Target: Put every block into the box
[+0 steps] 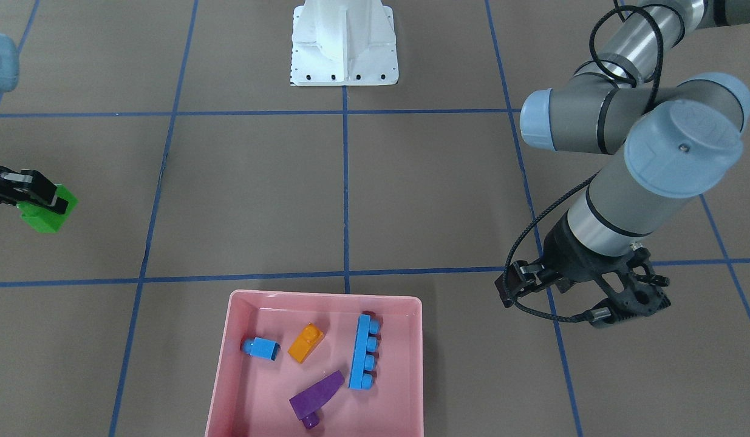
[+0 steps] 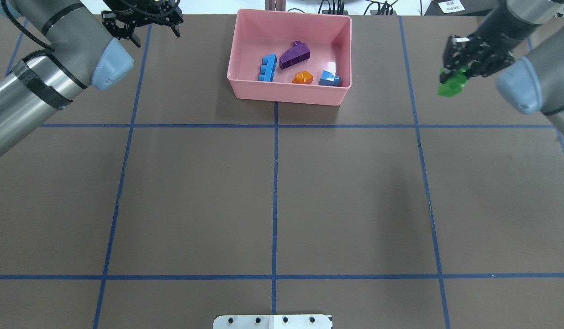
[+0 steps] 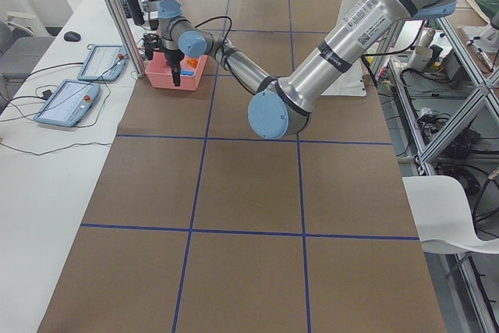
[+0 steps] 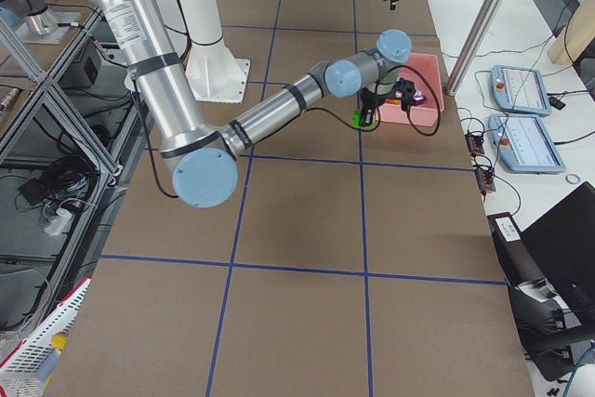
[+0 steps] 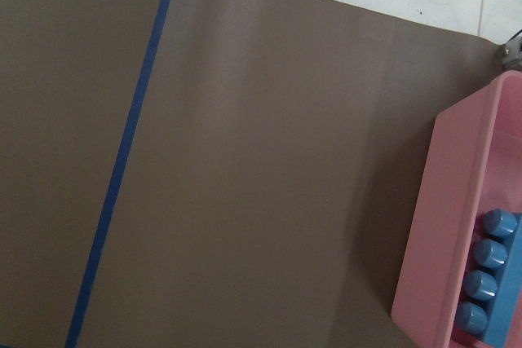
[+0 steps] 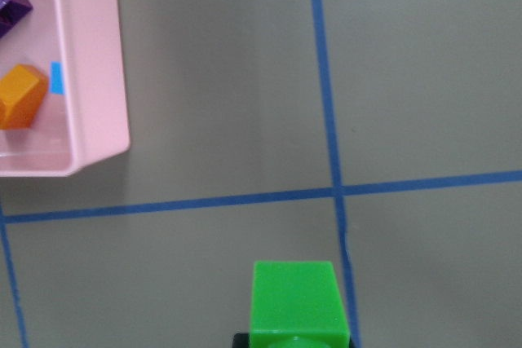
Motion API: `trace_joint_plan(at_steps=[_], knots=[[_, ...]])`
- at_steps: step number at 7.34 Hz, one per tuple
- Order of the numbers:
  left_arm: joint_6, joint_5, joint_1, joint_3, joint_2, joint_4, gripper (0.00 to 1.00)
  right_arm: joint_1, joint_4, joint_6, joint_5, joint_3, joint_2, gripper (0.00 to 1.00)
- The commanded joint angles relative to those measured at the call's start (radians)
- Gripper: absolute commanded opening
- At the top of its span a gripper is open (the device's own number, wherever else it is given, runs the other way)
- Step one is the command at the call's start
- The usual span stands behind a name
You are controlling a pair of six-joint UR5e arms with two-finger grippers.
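Observation:
The pink box [image 2: 286,93] stands at the far middle of the table. In it lie the blue cube [image 2: 329,78], the orange sloped piece [image 2: 303,77], the long blue bar [image 2: 267,67] and the purple wedge [image 2: 294,55]. My right gripper [image 2: 453,75] is shut on the green brick [image 2: 451,85] and holds it to the right of the box, apart from it. The brick also shows at the bottom of the right wrist view [image 6: 294,303] and in the front view [image 1: 44,215]. My left gripper [image 2: 157,39] is open and empty, left of the box.
The white robot base [image 1: 344,45] stands at the near middle of the table. Blue tape lines [image 2: 275,201] divide the brown table top into squares. Tablets [image 4: 521,90] lie on the side bench beyond the box.

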Motion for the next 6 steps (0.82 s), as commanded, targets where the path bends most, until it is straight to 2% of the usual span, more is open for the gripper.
trace_joint_plan(at_steps=[1, 2, 4, 6], knots=[[0.002, -0.003, 0.005, -0.007, 0.004, 0.000, 1.00, -0.095, 0.022, 0.148, -0.074, -0.261, 0.289, 0.00], [0.016, -0.005, 0.005, -0.010, 0.009, 0.002, 1.00, -0.115, 0.103, 0.174, -0.091, -0.407, 0.366, 0.00], [0.036, 0.000, 0.004, -0.028, 0.012, 0.007, 1.00, -0.155, 0.373, 0.284, -0.146, -0.721, 0.505, 0.00], [0.036, 0.000, 0.002, -0.042, 0.036, 0.005, 1.00, -0.181, 0.498, 0.309, -0.203, -0.886, 0.580, 0.00]])
